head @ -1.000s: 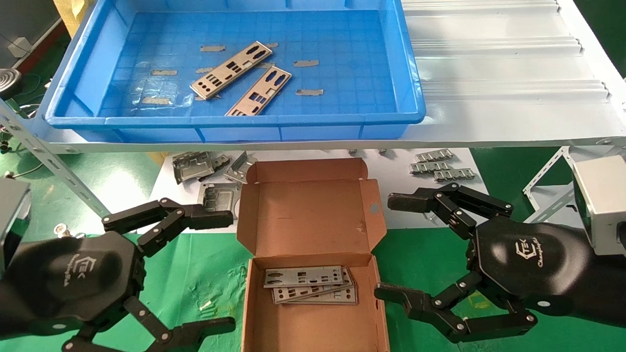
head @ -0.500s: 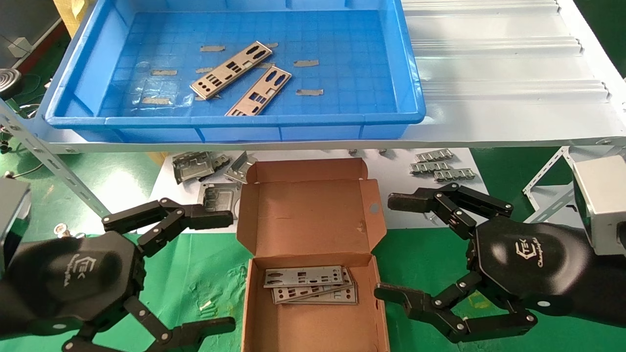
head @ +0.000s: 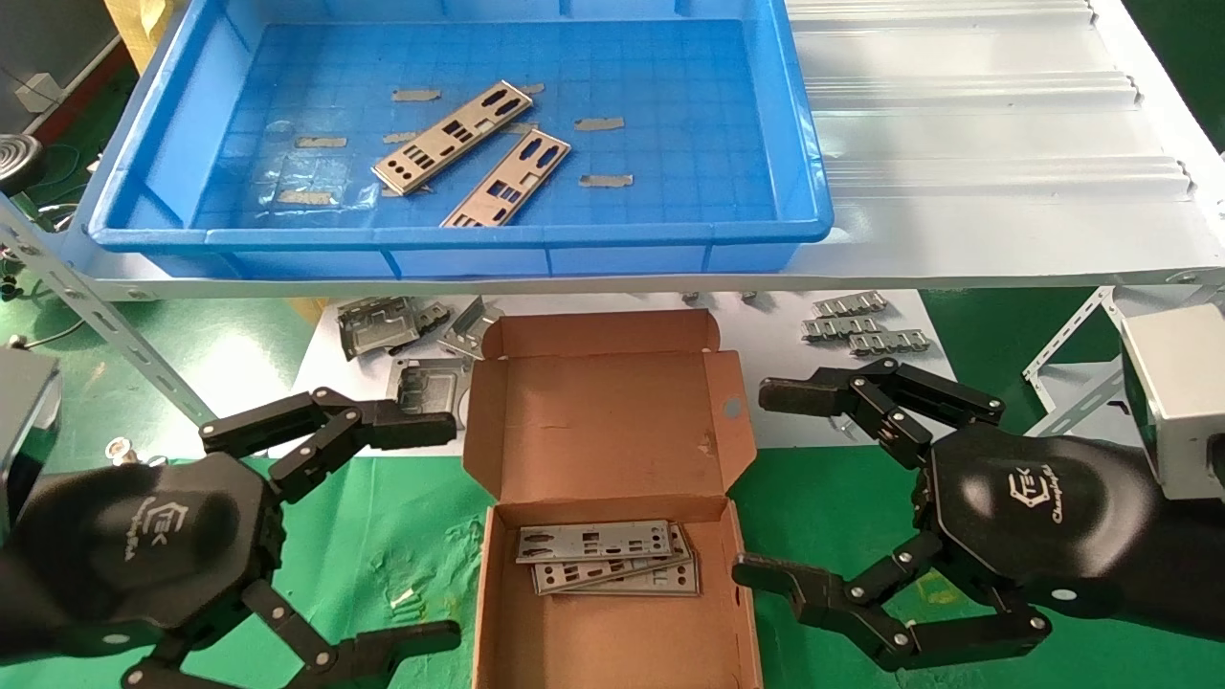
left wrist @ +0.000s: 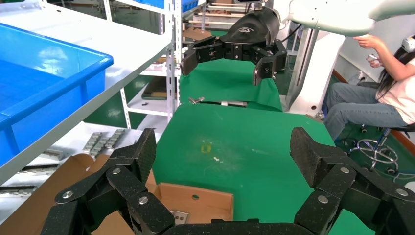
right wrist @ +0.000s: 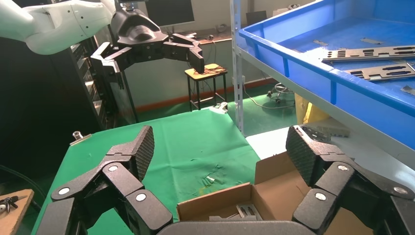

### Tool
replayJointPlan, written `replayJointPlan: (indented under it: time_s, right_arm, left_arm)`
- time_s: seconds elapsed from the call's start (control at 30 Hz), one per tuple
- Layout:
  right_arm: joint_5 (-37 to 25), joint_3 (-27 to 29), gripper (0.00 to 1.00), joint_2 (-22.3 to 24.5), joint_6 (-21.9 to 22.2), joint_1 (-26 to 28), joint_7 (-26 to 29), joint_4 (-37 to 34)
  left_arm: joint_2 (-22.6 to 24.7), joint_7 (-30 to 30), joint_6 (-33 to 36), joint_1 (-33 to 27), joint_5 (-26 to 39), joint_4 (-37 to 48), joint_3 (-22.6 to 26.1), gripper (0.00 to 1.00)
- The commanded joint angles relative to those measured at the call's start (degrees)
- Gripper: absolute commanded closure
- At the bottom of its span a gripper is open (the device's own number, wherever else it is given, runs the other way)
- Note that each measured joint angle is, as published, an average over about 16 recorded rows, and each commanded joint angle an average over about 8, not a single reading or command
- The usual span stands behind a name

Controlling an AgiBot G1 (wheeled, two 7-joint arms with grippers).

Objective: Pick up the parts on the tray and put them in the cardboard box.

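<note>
Silver parts (head: 607, 558) already lie stacked in the box (head: 612, 627), but two more (head: 474, 153) wait in the tray (head: 153, 144). Left gripper (head: 421, 531) and right gripper (head: 766, 483) hover beside the box, both spread and empty; roughly half remains.

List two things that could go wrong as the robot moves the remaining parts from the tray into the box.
1. The two parts in the tray lie flat and close together, one corner near the other, so grasping one may nudge or drag the other.
2. The box is small, with a stack already inside and its lid standing open behind; a part released off-centre could catch the rim. Both the left hand and right hand hang open beside it.
</note>
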Motion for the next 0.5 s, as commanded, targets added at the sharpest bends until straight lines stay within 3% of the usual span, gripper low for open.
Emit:
replayJointPlan:
  time_s: [0.03, 0.5]
  right_arm:
    - [0.00, 0.00, 1.00, 0.00, 0.00, 0.00, 0.00, 0.00]
    - [0.00, 0.00, 1.00, 0.00, 0.00, 0.00, 0.00, 0.00]
  left_arm:
    - [0.00, 0.00, 0.00, 0.00, 0.00, 0.00, 0.00, 0.00]
    - [0.00, 0.00, 0.00, 0.00, 0.00, 0.00, 0.00, 0.00]
